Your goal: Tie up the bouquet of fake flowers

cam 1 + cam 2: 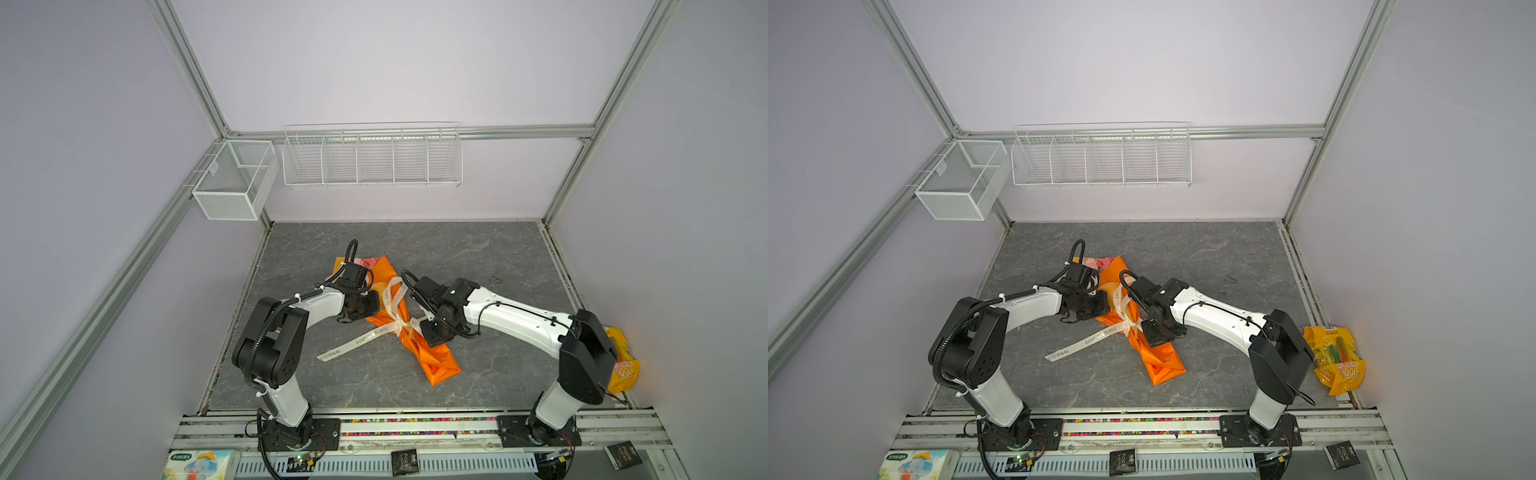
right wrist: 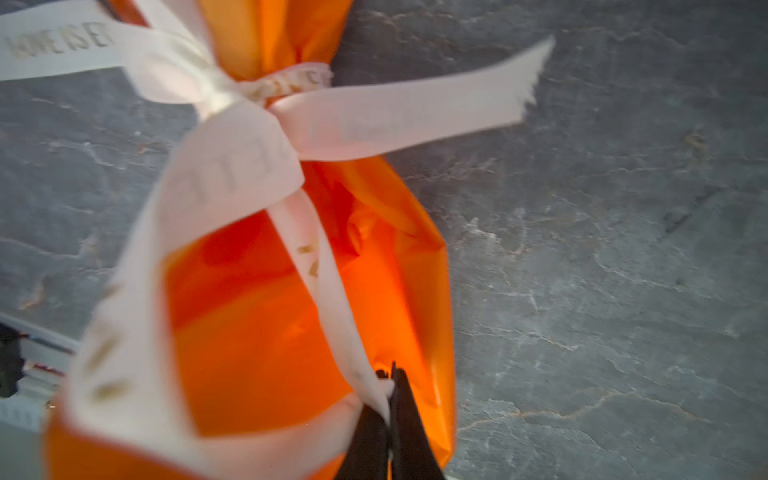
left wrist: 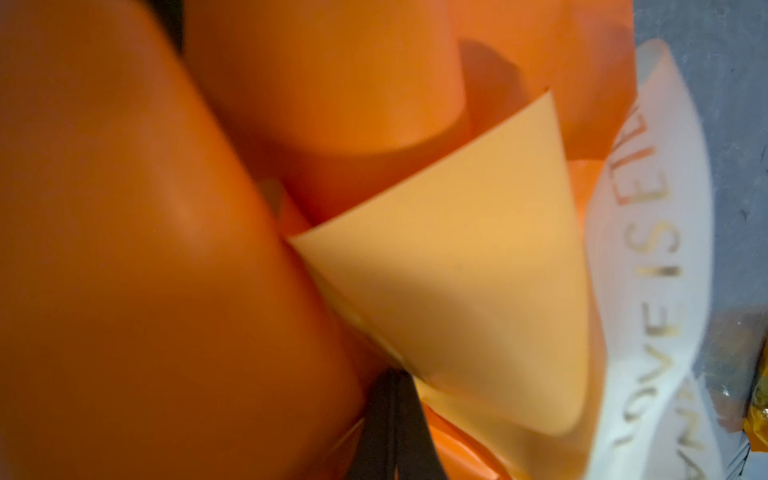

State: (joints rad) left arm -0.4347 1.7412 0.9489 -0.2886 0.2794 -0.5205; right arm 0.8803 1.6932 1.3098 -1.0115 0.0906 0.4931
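Ribbon knotted round the orange wrapping sheet — the right gripper pinches one loop, jaws closed. Left gripper, closed too, sits among the sheet's folds. Farther back, the bouquet of fake flowers shows pink at the wrap's far end.

On the gray table an orange wrapper lay slantwise, its crumpled narrow end toward 5 o'clock and its open end toward 11 o'clock, where pink flowers peeked out. A cream lettered ribbon was knotted round the wrapper's middle; one tail ran flat toward 8 o'clock and a loop rose toward 12 o'clock. The left gripper sat at the wrapper's 9 o'clock side, the right gripper at 3 o'clock of the knot; their jaws could not be made out. A yellow snack bag lay at the table's 4 o'clock edge, partly behind the right arm. A wire rack hung at 12 o'clock, a mesh basket at 10 o'clock.
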